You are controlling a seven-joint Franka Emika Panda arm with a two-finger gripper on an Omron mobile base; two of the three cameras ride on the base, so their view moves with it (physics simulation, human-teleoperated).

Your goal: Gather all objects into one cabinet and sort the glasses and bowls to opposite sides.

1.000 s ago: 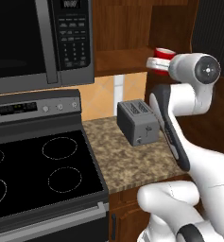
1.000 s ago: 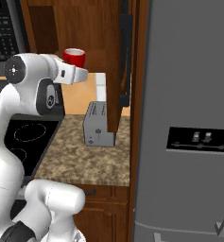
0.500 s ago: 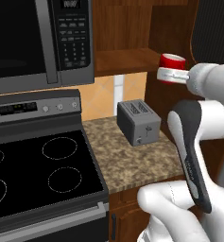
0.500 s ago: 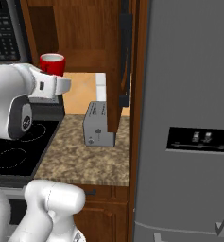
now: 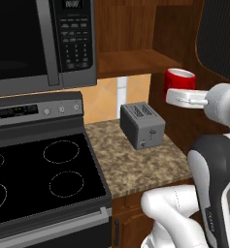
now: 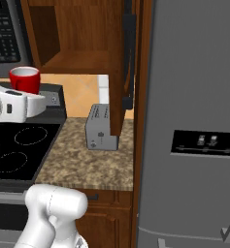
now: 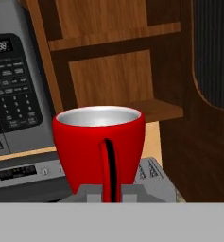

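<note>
Glossy red mug point(image 7: 99, 144) pinched at rim by two-finger gripper point(image 7: 108, 191); keep upright, carry level to brown wooden cabinet shelf point(image 5: 131, 60), clearing grey toaster point(image 5: 142, 125).

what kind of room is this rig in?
A home kitchen, rendered: a black glass-top stove under a microwave, a grey toaster on a speckled counter, and a steel fridge.
</note>
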